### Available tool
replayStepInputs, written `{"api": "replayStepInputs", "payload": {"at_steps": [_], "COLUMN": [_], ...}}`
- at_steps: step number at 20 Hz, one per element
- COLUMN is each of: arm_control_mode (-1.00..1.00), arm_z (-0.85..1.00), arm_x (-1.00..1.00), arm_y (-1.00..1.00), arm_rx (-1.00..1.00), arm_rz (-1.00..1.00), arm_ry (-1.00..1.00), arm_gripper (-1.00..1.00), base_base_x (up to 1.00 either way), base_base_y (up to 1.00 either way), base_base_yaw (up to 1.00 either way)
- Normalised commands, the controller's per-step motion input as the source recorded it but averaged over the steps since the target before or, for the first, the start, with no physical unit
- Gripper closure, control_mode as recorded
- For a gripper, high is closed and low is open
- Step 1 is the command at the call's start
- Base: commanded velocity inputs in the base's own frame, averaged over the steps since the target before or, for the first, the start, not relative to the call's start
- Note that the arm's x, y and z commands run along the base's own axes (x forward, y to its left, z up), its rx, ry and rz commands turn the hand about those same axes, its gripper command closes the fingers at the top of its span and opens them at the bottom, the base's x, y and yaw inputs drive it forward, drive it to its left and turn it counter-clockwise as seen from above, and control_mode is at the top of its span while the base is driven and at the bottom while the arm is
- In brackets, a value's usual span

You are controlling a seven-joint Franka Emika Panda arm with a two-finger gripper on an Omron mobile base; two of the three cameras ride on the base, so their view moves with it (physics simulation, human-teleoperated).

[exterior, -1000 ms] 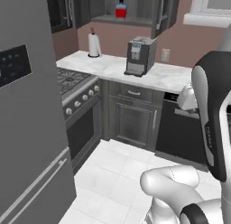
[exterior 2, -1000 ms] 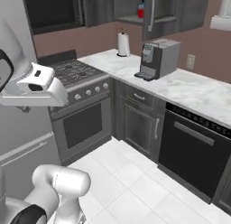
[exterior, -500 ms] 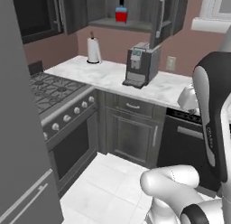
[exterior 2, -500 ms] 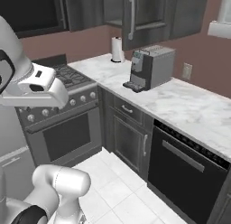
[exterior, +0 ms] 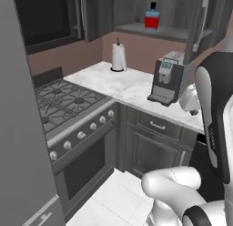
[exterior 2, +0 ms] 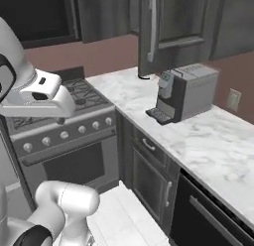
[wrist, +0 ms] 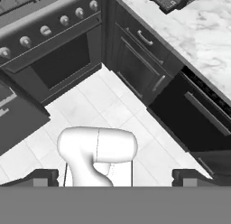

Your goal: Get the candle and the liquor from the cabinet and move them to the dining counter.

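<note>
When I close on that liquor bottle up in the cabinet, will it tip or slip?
The liquor bottle looks squarish and squat, so probably stable, with flat sides for the open gripper. It stands near the shelf's front edge in the cabinet, so a nudge might knock it off. Glossy sides may slip.

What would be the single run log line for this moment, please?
phase: approaching cabinet | liquor: on open cabinet shelf | gripper: open, empty, facing the floor | coffee machine: on worktop below
</note>
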Motion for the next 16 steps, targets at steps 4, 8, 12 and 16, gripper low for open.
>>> {"api": "replayStepInputs", "payload": {"at_steps": [4,8,12,16], "arm_control_mode": [1.00,1.00,1.00,1.00], "arm_z": [0.00,0.00,0.00,0.00], "arm_x": [0.00,0.00,0.00,0.00], "arm_y": [0.00,0.00,0.00,0.00], "arm_rx": [0.00,0.00,0.00,0.00], "arm_rz": [0.00,0.00,0.00,0.00], "arm_ry": [0.00,0.00,0.00,0.00], "arm_gripper": [-1.00,-1.00,-1.00,-1.00], "base_base_x": [0.90,0.91,0.94,0.90], "base_base_y": [-0.01,0.00,-0.09,-0.34], "base_base_yaw": [0.29,0.25,0.17,0.07]}}
